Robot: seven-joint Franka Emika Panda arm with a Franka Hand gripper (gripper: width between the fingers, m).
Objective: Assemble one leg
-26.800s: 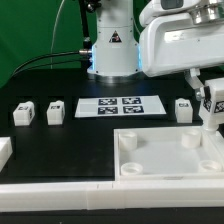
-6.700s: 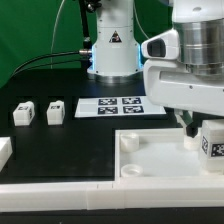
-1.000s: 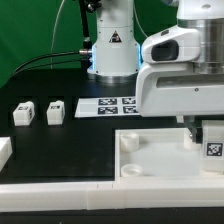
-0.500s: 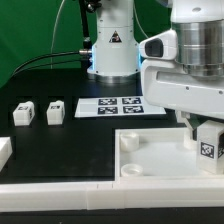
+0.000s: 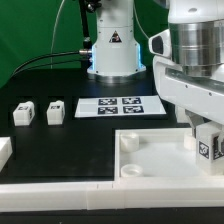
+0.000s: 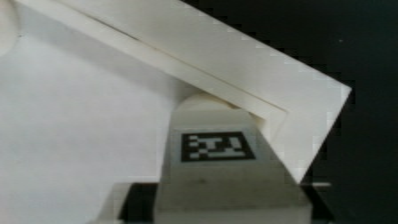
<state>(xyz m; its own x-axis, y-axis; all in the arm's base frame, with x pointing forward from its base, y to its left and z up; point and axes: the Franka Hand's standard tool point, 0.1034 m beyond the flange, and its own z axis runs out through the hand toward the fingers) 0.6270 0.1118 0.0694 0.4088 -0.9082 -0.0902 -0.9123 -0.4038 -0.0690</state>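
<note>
Leg (image 5: pixel 207 146) first: you'll find it at about four o'clock in the exterior view, over the near right corner of the white panel (image 5: pixel 150 158), tag facing the camera. Your gripper (image 5: pixel 205 128) comes down on it from above, fingers clamped on its sides. In the wrist view the leg (image 6: pixel 224 150) stands against the panel's corner (image 6: pixel 107 110). Two more white blocks (image 5: pixel 39 112) sit at nine o'clock, and the marker board (image 5: pixel 120 105) lies near centre.
</note>
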